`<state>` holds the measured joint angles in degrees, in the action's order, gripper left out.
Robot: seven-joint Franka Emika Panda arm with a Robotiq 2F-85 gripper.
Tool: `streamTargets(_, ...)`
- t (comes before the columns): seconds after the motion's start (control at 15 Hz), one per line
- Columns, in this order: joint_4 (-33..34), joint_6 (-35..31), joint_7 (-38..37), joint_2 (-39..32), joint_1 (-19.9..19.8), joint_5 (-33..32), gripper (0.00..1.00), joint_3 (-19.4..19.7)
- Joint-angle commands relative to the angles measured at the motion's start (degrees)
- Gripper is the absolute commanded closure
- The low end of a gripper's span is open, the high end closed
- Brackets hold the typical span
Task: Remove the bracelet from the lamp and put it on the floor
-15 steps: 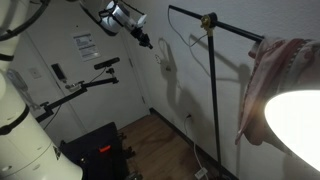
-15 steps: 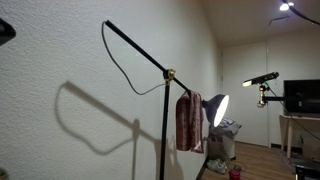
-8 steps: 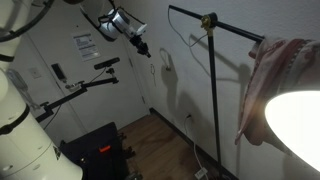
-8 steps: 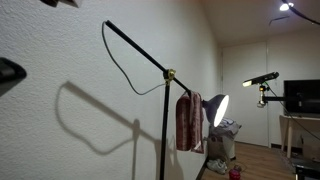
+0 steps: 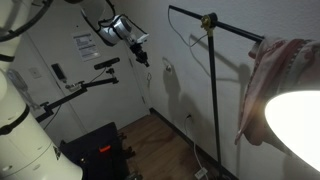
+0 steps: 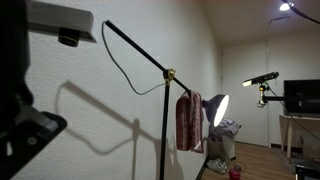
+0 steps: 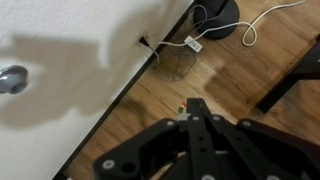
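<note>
The lamp shows in both exterior views: black pole (image 5: 215, 100) (image 6: 165, 130), brass joint (image 5: 208, 20), glowing white shade (image 5: 295, 125) (image 6: 215, 108). My gripper (image 5: 141, 55) is up near the wall, well away from the lamp's cross arm. In the wrist view its fingers (image 7: 190, 106) are pressed together and point down at the brown plank floor (image 7: 215, 70). A tiny pale yellow-green bit of the bracelet (image 7: 180, 107) shows at the fingertips; the rest hangs below them in a loop. No loop hangs on the lamp.
A pinkish cloth (image 5: 275, 65) (image 6: 188, 120) hangs on the lamp by the shade. A black-armed tripod stand (image 5: 75, 95) and dark gear (image 5: 95, 145) stand below me. A white plug and cable (image 7: 193, 44) and a black round base (image 7: 215, 15) lie by the skirting. A small fixture (image 5: 167, 66) sits on the wall.
My gripper has moved down and away from the lamp along the wall. Part of my arm has come into the near edge of an exterior view.
</note>
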<state>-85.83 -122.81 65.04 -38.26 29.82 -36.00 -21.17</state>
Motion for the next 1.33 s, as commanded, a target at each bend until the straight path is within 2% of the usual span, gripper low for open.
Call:
streamTargets(0.0,-3.96,-1.19,0.66,1.9,-2.24,2.96,1.0,1.28)
streamTargets(0.27,-8.48,-6.2,2.14,2.81,-6.47,5.41,1.0,1.56)
streamTargets(0.33,-4.0,-3.15,0.68,0.12,-3.58,4.35,0.99,2.54)
streamTargets(0.53,-5.42,-5.05,1.63,0.13,-5.31,4.97,0.99,2.73)
streamTargets(0.73,-5.44,-5.06,1.63,0.25,-5.13,5.04,0.99,2.63)
streamTargets(0.87,-3.91,-3.07,1.89,-0.88,-4.9,5.48,1.0,3.03)
streamTargets(1.27,-3.6,-2.67,2.85,-5.14,-6.06,8.63,1.0,3.95)
